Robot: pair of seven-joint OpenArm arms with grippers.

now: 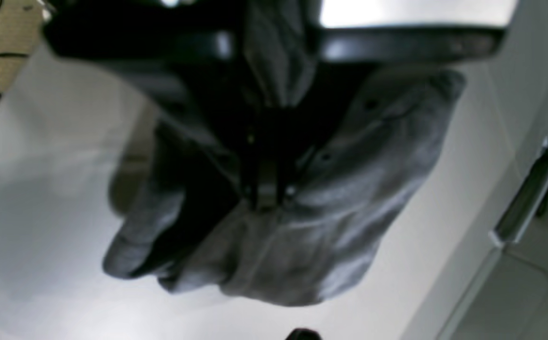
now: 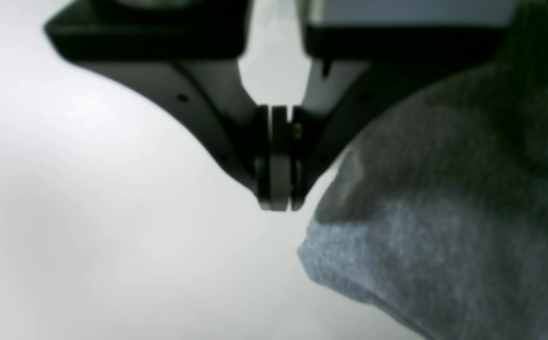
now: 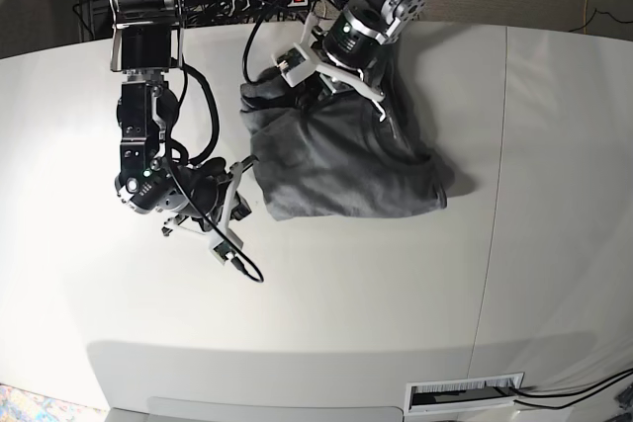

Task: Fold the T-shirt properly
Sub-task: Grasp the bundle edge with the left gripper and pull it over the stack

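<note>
1. The grey T-shirt (image 3: pixel 341 165) lies bunched on the white table (image 3: pixel 326 313), in the upper middle of the base view.
2. The left gripper (image 1: pixel 266 198) is pinched tight on a lump of the shirt.
3. The right gripper (image 2: pixel 278 200) is squeezed closed with nothing in it, just beside the shirt's edge.
4. If the left arm lifts, I think the shirt may hang in a messy clump and fold crooked.
5. The closed right gripper might poke the cloth and push it away.
6. I see no words or labels to read.
</note>
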